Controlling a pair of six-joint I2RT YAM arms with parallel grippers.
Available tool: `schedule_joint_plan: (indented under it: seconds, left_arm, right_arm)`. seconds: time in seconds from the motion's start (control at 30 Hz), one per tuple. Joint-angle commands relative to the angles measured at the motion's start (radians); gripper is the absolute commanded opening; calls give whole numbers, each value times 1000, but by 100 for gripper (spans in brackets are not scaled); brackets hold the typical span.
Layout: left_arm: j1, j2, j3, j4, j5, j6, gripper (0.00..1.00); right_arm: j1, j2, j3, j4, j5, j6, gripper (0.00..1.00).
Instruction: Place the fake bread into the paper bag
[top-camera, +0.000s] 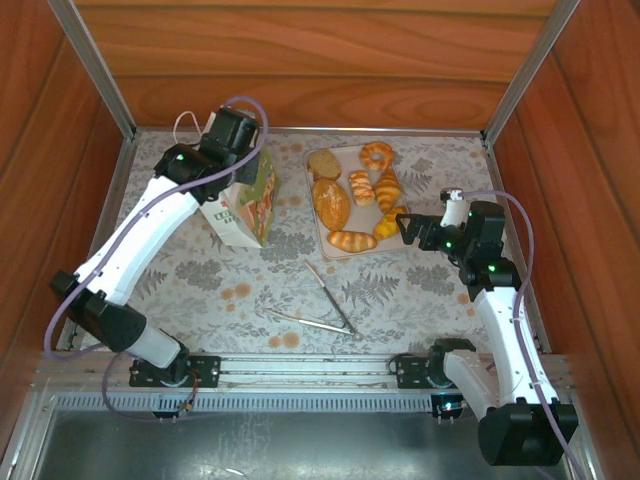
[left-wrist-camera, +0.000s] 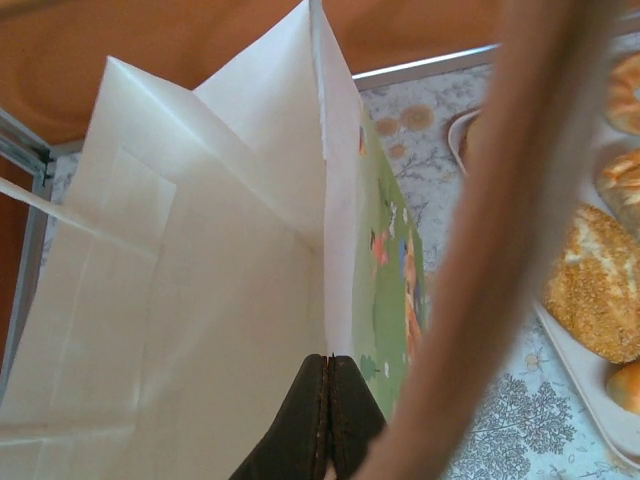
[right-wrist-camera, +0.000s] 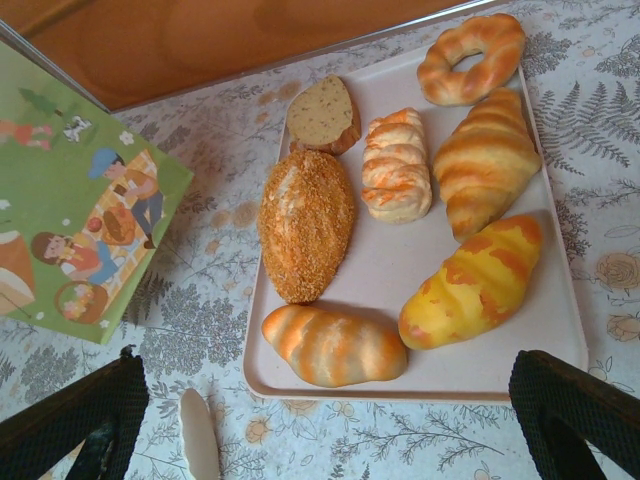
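Beige tray (top-camera: 350, 157) sits upper centre of the top view. Metal tongs (top-camera: 329, 296) lie below it, apart, on floral cloth (top-camera: 220, 290).

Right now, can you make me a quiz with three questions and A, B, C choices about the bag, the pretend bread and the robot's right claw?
1. Seen from above, where is the paper bag?
A) left of the tray
B) on top of the tray
C) right of the tray

2. How many pieces of fake bread lie on the tray?
A) three
B) seven
C) ten

3. What state is the right gripper in?
A) shut on a loaf
B) shut on the bag
C) open, gripping nothing

Answers:
1 A: in the top view the bag stands to the tray's left, apart from it.
2 B: the right wrist view shows seven pieces side by side.
3 C: its fingers stand wide apart at the tray's near edge.
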Motion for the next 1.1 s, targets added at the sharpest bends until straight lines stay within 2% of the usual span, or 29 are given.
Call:
schedule_joint_plan:
  seconds: [0.0,0.07,0.2,0.33,0.43,0.53,0.63,0.7,0.87,0.97,1.07]
  left_arm:
    - [-18,58,26,-20,-10,-66,15]
    - [-19,65,52,-19,23,-63,31]
    - [-17,34,88,-17,77,-43,54]
    - [-11,-54,75,-15,102,-18,65]
    - [-9,-148,29,8,122,29,70]
    - [-4,-244,-42,21,87,59,74]
    - [19,-352,-162,30,47,37,81]
    - [88,-436,-255,31,65,-26,82]
    - [387,-652,-480,112,349,-96,88]
    - [547,-696,-566,171,538,-142,89]
    - [659,-711,-683,267,684,-215,90]
  right_arm:
    - [9,2,28,-43,7,-19,100]
    - [10,3,43,-70,15,-34,100]
    - [10,1,59,-97,6,-40,100]
    - [11,-28,60,-97,31,-50,100]
    - [13,-58,63,-90,13,-70,100]
    - [33,-78,58,-78,-25,-100,100]
    - [106,-86,52,-71,-17,-140,100]
    - [184,-83,53,-65,6,-169,100]
    - [404,-60,34,13,66,-240,100]
    - [539,-16,47,3,135,-291,100]
    - [708,38,54,-28,255,-338,100]
